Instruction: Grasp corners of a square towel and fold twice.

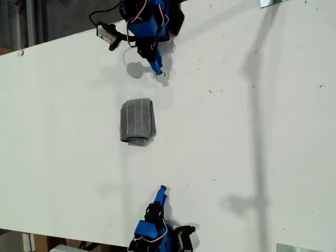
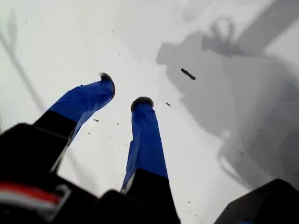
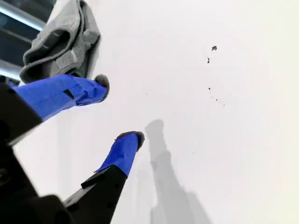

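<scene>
The towel (image 1: pixel 137 121), grey with thin pale stripes, lies folded into a small thick rectangle on the white table (image 1: pixel 63 157), near the middle of the exterior view. Its corners are stacked in the folds and I cannot tell them apart. My first gripper (image 1: pixel 156 68) (image 2: pixel 124 91) hovers beyond the towel's far edge, near the top of the exterior view. It is slightly open and holds nothing. My second gripper (image 1: pixel 162 190) (image 3: pixel 117 109) is open and empty, well short of the towel's lumpy layered edge (image 3: pixel 60 37).
The arm bases sit at the table's top edge (image 1: pixel 149 21) and bottom edge (image 1: pixel 155 233) in the exterior view. A dark fleck (image 2: pixel 188 73) and small specks dot the tabletop. Long shadows (image 1: pixel 256 105) cross the exterior view's right half.
</scene>
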